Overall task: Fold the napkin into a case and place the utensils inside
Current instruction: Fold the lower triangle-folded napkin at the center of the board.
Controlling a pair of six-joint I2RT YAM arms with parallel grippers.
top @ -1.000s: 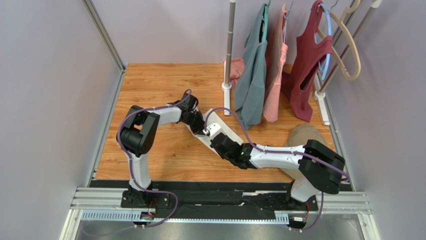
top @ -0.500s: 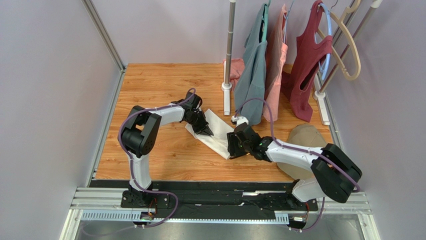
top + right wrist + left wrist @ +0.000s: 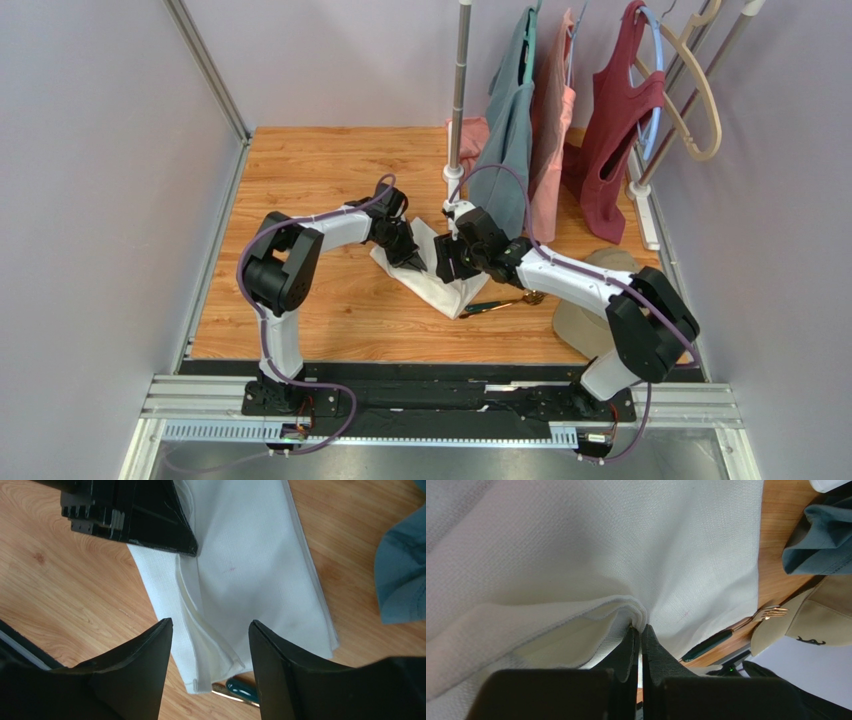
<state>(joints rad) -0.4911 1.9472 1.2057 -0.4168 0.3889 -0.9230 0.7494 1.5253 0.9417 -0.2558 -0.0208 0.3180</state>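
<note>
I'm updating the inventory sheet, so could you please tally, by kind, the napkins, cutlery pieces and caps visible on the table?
Napkins: 1
Cutlery pieces: 2, a fork and another piece beside it
Caps: 1
Total: 4

**Left arm** (image 3: 335, 228): upper link rises from its base. The elbow is bent out to the left, the forearm runs right and away, and the wrist is pitched downward.
**Left jaws:** pressed together, with the tips pinching a raised fold of the napkin (image 3: 686, 555).
**Right arm** (image 3: 572, 277): elbow folded at the far right. The forearm stretches left and away, and the wrist tips down, close beside the left wrist.
**Right jaws:** spread wide, with nothing between them and both tips hanging clear above the napkin.
</note>
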